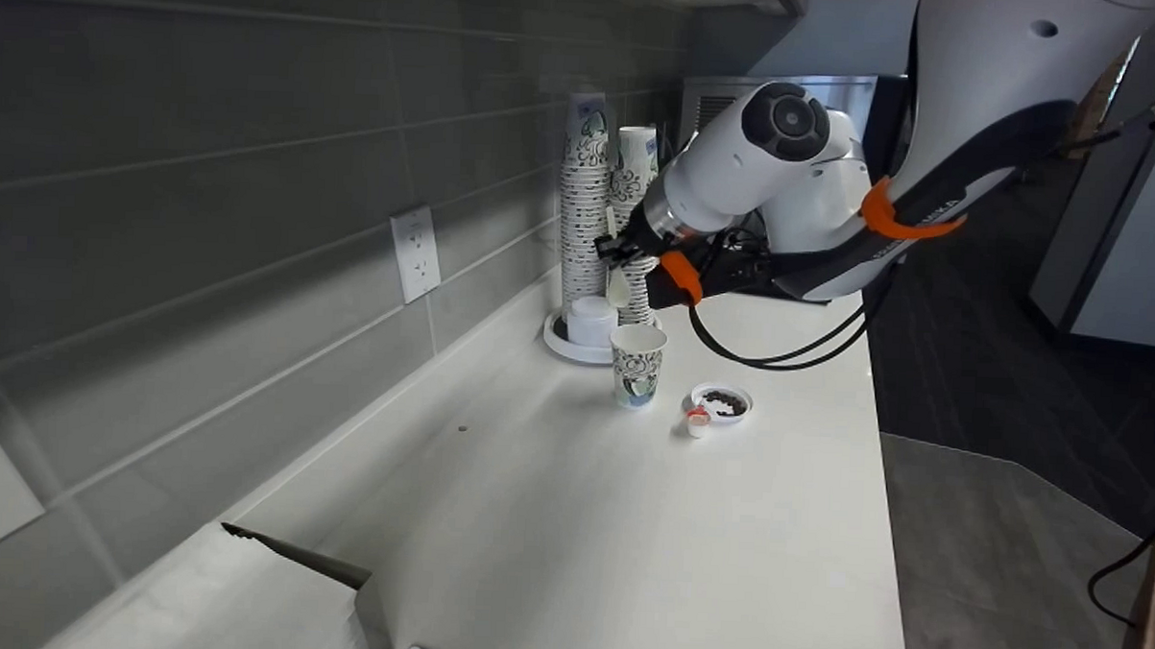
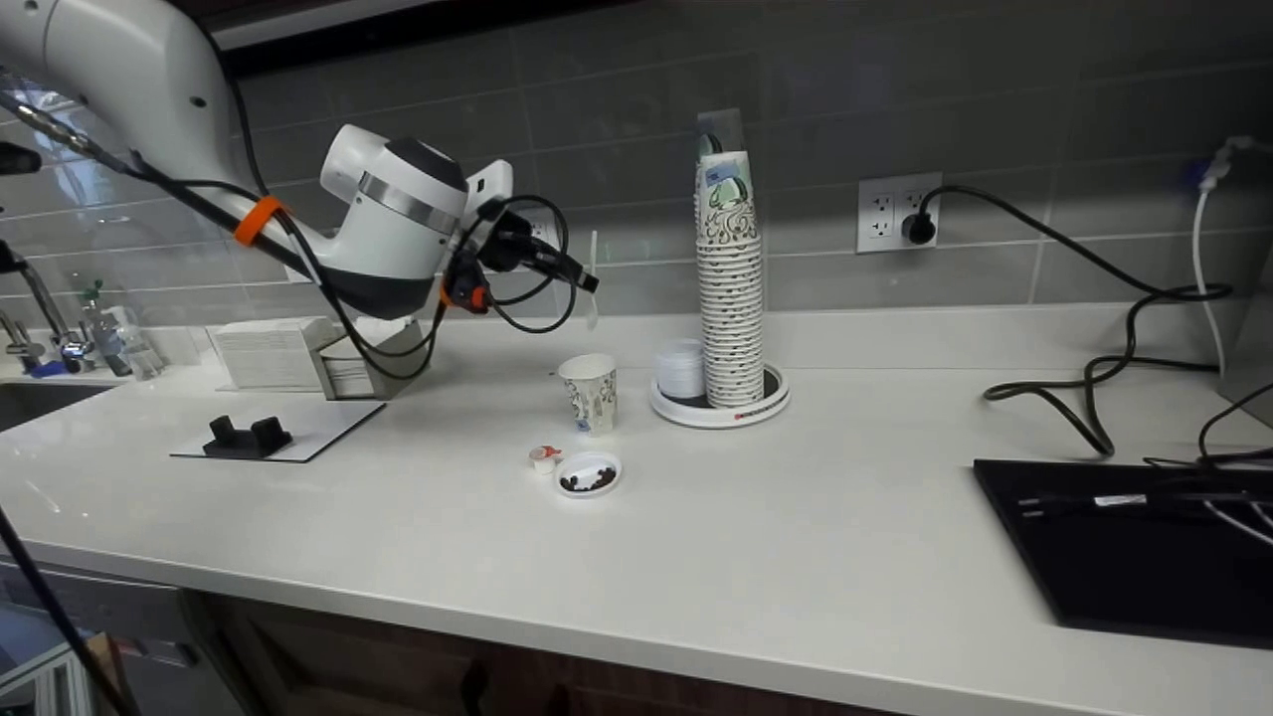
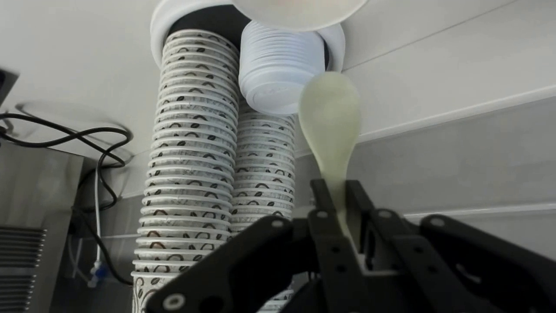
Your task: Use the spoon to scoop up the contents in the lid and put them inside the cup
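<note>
My gripper (image 3: 336,184) is shut on the handle of a pale spoon (image 3: 330,113). In both exterior views the gripper (image 1: 607,249) (image 2: 589,281) holds the spoon (image 1: 619,289) (image 2: 593,316) upright, bowl down, above the cup's height. The white patterned paper cup (image 1: 637,370) (image 2: 594,398) stands upright below the spoon. The shallow white lid (image 1: 728,419) (image 2: 587,465) lies on the counter beside the cup, with dark contents (image 1: 728,403) (image 2: 603,478) in it. In the wrist view a pale curved rim at the top edge looks like the cup's mouth. The lid is out of the wrist view.
A small white tub (image 1: 698,422) (image 2: 544,458) with a red top sits against or beside the lid. Tall cup stacks (image 1: 584,219) (image 2: 733,288) (image 3: 191,143) and a white lid stack (image 2: 680,368) (image 3: 280,65) stand on a round tray (image 2: 721,416). A tiled wall runs behind.
</note>
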Controlling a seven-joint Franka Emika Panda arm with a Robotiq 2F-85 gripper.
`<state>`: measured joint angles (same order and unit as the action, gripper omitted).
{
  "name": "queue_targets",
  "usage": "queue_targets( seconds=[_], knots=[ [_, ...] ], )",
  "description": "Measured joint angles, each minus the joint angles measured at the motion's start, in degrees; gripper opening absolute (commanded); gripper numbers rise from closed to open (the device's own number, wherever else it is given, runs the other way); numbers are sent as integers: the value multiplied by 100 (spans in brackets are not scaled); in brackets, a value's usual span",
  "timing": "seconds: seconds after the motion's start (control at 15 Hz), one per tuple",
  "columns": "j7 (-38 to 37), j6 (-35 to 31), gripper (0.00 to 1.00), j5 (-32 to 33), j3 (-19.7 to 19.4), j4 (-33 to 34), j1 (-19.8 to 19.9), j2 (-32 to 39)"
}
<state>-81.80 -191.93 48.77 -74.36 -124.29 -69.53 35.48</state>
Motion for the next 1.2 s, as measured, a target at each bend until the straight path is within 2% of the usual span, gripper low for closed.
queue_targets(
  seconds=[0.13, 0.33, 0.53, 0.8, 1.0, 1.07, 1.2],
  knots=[
    [-165, -9, 3, -26, -7, -145, -18, -30],
    [-303, 79, 3, -14, 93, -450, 222, -403],
    [605, 310, 3, -954, 116, -956, 424, -1111],
    [751, 855, 3, -1011, 84, -1361, 678, -2160],
    [908, 1236, 3, -1040, 215, -1638, 1169, -2900],
    [1021, 1351, 14, -1089, 253, -1741, 1367, -3137],
    [1287, 1518, 14, -1247, 252, -1916, 1668, -3571]
  ],
)
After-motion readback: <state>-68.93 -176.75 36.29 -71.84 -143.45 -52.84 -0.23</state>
